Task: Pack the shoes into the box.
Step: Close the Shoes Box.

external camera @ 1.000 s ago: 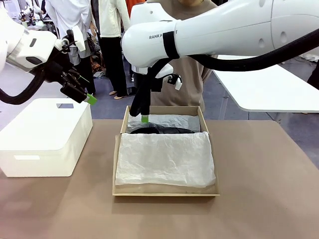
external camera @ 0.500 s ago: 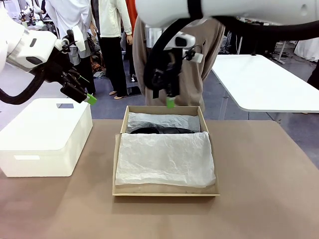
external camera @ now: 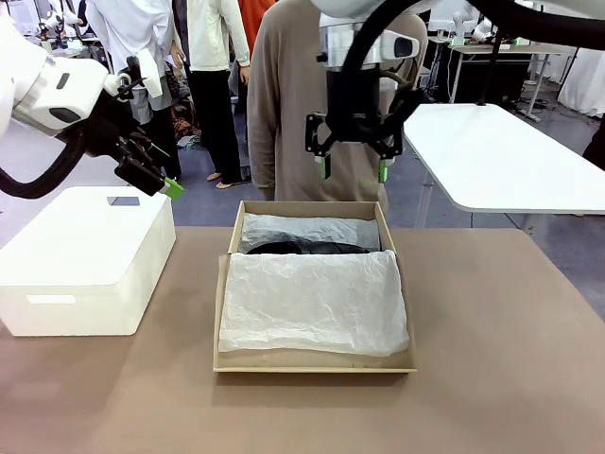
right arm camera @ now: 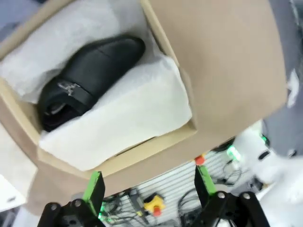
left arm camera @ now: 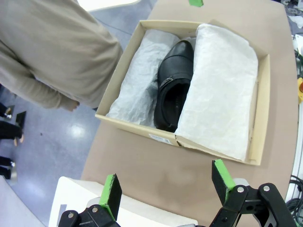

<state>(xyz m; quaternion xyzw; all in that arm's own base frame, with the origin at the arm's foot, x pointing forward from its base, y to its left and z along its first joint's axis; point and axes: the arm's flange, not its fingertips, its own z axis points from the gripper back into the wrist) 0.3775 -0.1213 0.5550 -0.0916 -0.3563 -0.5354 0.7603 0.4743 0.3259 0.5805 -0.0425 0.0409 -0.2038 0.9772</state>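
**Front view.** The cardboard shoebox (external camera: 313, 363) stands open at the middle of the counter (external camera: 492, 359). One black dress shoe (external camera: 307, 248) lies across the far part of the shoebox, bedded in tissue paper (external camera: 312, 298); a folded sheet of the paper covers the near part.

The right hand (external camera: 354, 170) hangs above the far wall of the shoebox, well clear of the shoe. Its fingers point down, spread wide, and hold nothing.

The left hand (external camera: 163, 182) hovers over the far right corner of the white box (external camera: 85, 255), left of the shoebox and well apart from the shoe. Its fingers are also spread wide and empty.

A person (external camera: 293, 95) stands at the far side of the counter, just behind the shoebox.

**Wrist views.** In each, the shoe lies beyond the parted fingertips, untouched, with tissue paper on both sides of it.
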